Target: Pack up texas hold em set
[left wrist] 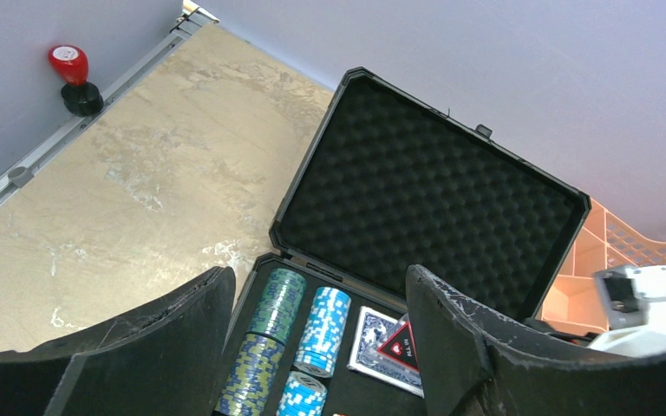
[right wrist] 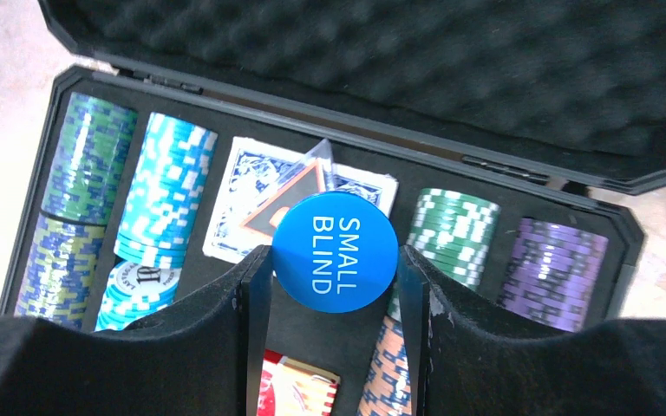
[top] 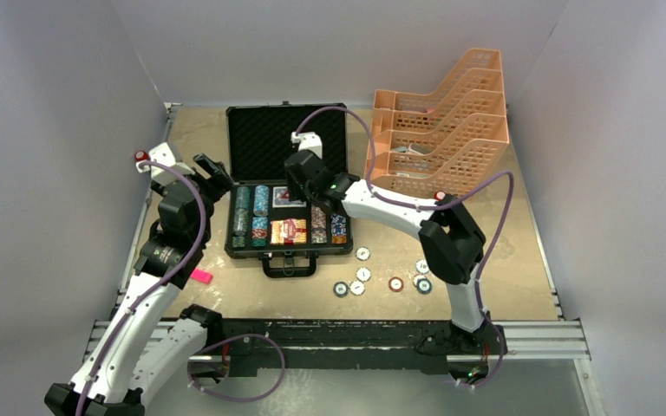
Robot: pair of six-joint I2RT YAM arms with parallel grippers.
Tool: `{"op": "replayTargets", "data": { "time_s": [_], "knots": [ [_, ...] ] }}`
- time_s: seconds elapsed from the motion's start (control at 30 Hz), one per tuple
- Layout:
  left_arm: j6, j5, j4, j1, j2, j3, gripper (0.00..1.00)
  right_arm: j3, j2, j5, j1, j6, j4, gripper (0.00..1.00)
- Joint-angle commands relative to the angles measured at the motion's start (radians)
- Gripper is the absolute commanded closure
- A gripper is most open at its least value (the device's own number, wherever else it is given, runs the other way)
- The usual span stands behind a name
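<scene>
With the briefcase (top: 288, 139) mostly filled, the right tool (right wrist: 334, 260) is clamping a blue dealer button (right wrist: 334, 238) above it, the left tool (left wrist: 316, 295) is hovering open and empty, and loose chips (top: 395, 283) are awaiting pickup.

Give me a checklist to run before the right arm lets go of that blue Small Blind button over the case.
1. Small Blind button pinched in the right gripper: ok.
2. Lid of the briefcase open and upright, out of the way: ok.
3. Button over the tray, right above the card decks: ok.
4. Free slot straight under the button: cannot tell, the fingers hide it.
5. The left gripper open, empty, beside the case's left edge: ok.
6. Everything packed: not ok, loose chips and buttons lie in front of the case.
</scene>
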Motion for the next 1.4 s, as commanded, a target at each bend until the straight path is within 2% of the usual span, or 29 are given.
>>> {"op": "replayTargets", "data": {
  "time_s": [0.0,0.23,0.6,0.8,0.93,1.07,1.23,1.37],
  "knots": [
    [0.002,-0.011,0.022,0.016,0.001,0.006,0.29,0.083,0.015,-0.052,0.009,-0.054,0.023,0.46],
    [0.0,-0.017,0.02,0.019,-0.006,0.003,0.29,0.115,0.071,-0.1,0.02,-0.077,0.035,0.46],
    [-0.002,-0.007,0.02,0.022,0.003,0.003,0.29,0.193,0.148,-0.074,0.02,-0.05,-0.026,0.45],
    [0.001,0.003,0.022,0.026,0.015,0.007,0.29,0.192,0.147,-0.064,0.02,-0.027,-0.077,0.39],
    [-0.004,0.01,0.02,0.028,0.02,0.01,0.29,0.192,0.109,-0.068,0.02,-0.018,-0.08,0.3],
    [-0.005,0.009,0.019,0.028,0.017,0.009,0.29,0.176,0.038,-0.046,0.02,0.001,-0.085,0.27],
    [-0.003,0.025,0.025,0.028,0.027,0.025,0.29,0.065,-0.097,0.157,0.008,0.109,-0.119,0.26],
    [-0.005,0.065,0.021,0.029,0.032,0.029,0.29,-0.066,-0.216,0.258,-0.041,0.214,-0.206,0.25]
  ]
}}
